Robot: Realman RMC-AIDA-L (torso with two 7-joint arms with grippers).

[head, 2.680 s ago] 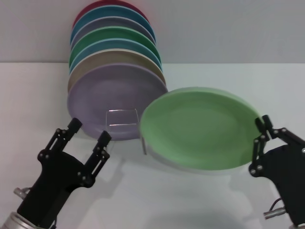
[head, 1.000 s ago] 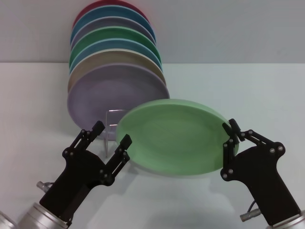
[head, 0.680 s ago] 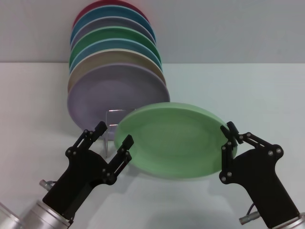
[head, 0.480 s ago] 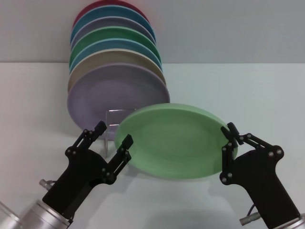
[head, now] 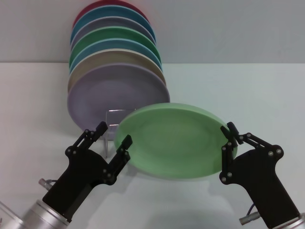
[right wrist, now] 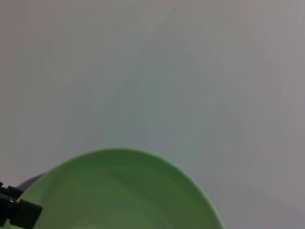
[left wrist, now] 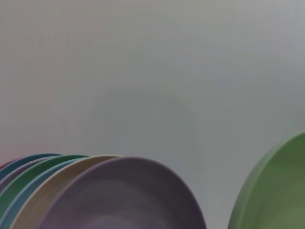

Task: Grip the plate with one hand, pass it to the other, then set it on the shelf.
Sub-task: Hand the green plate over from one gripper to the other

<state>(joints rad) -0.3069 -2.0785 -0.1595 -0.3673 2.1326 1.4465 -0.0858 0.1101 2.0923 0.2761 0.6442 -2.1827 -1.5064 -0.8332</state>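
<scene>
Right gripper (head: 228, 138) clamping plate (head: 172, 140)

The plate (head: 174, 138) is plain pastel green. At 11 o'clock from it stand 7 plain plates: lavender plate (head: 114, 95) foremost, then tan, light blue, emerald-green plate (head: 116, 36), grey-lavender, blue and crimson. The shelf (head: 110, 125) is silver wire. Both grippers are black; the table (head: 248, 90) is white.
</scene>
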